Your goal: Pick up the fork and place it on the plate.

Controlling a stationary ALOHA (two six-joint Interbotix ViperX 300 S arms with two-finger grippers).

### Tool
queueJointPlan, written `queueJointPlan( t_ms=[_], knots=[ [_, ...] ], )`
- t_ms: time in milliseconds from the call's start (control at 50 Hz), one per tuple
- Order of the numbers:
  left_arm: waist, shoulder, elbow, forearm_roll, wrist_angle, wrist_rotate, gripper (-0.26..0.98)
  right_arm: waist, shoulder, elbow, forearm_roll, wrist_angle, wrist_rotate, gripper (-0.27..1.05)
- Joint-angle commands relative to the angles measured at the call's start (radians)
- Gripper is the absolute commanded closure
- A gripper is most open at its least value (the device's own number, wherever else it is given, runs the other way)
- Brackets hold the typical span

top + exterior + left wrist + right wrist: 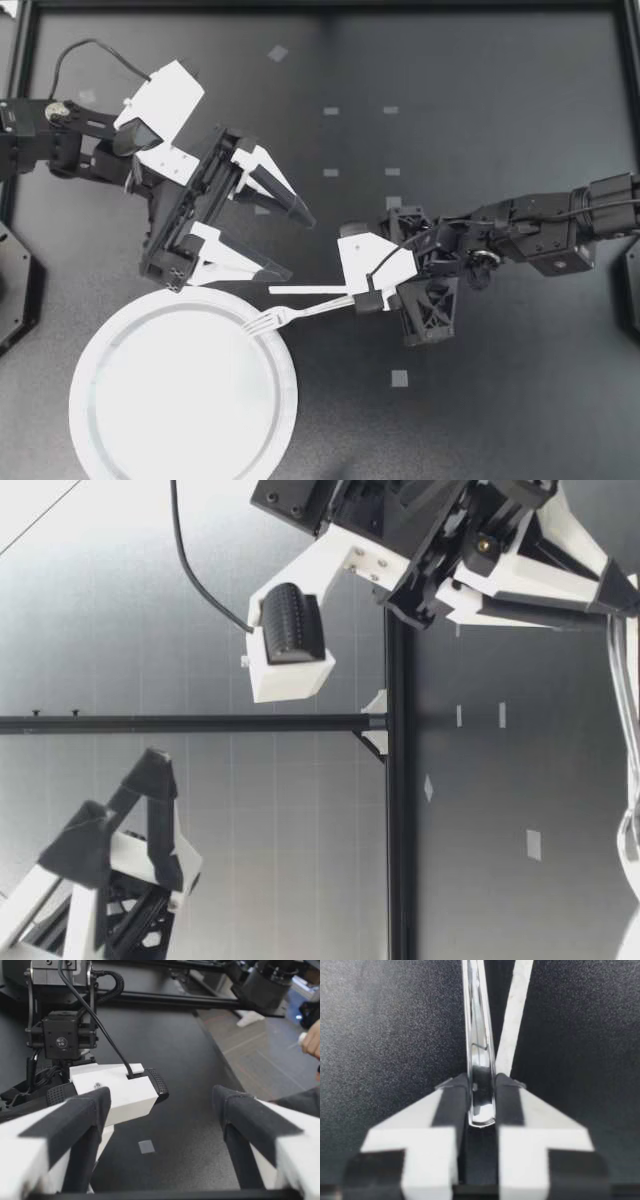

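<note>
Top view takes in a dark, matt table bounded by a black frame, with small pale tape squares dotted over it. The low view shows a grey panelled wall behind the table. The left wrist view shows a floor beyond the table's side, where a person's hand and dark sleeve come into sight. A round white plate lies on the left half of the table. My left arm comes in from the left side and angles toward the middle. The left pincer is spread wide and holds nothing, just beside the plate's rim in the top view and well above the table in the low view. My right arm stretches in from the right, the fingers of the right pincer side by side and pointing mostly down. That pincer is drawn narrow on the fork; the right wrist view shows both dark pads pressing the end of the handle from two sides. The fork points away from the pincer toward the plate, its tines over the rim nearest my right arm. I cannot tell whether they touch the plate. A thin white strip runs just beside the handle.
</note>
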Motion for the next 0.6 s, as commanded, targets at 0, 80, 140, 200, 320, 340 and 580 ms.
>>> queueJointPlan(
  t_ms=[0, 80, 140, 200, 320, 340, 580],
  knots=[
    [-0.002, -0.02, -0.009, -0.003, 0.003, 0.002, -0.03, -0.005, -0.012, -0.023, 0.0, -0.006, 0.0, 0.47],
    [-0.002, -0.02, -0.009, -0.003, 0.003, 0.002, -0.03, -0.005, -0.011, -0.026, 0.0, -0.006, 0.002, 0.35],
    [-0.002, -0.017, -0.006, -0.003, 0.002, 0.002, -0.03, -0.003, -0.011, -0.029, 0.0, -0.006, 0.002, 0.28],
    [-0.002, -0.017, -0.003, -0.003, 0.002, 0.003, -0.03, -0.005, -0.009, -0.032, 0.0, -0.006, 0.0, 0.25],
    [-0.003, -0.02, 0.002, -0.003, 0.002, 0.003, -0.03, -0.003, -0.017, -0.04, 0.002, 0.006, 0.002, 0.25],
    [-0.002, -0.02, 0.002, -0.003, 0.002, 0.003, -0.03, -0.003, -0.018, -0.041, 0.002, 0.009, 0.0, 0.25],
    [-0.002, -0.034, 0.006, -0.003, -0.006, 0.008, -0.03, -0.005, -0.133, -0.044, 0.002, 0.026, -0.009, 0.25]
  ],
)
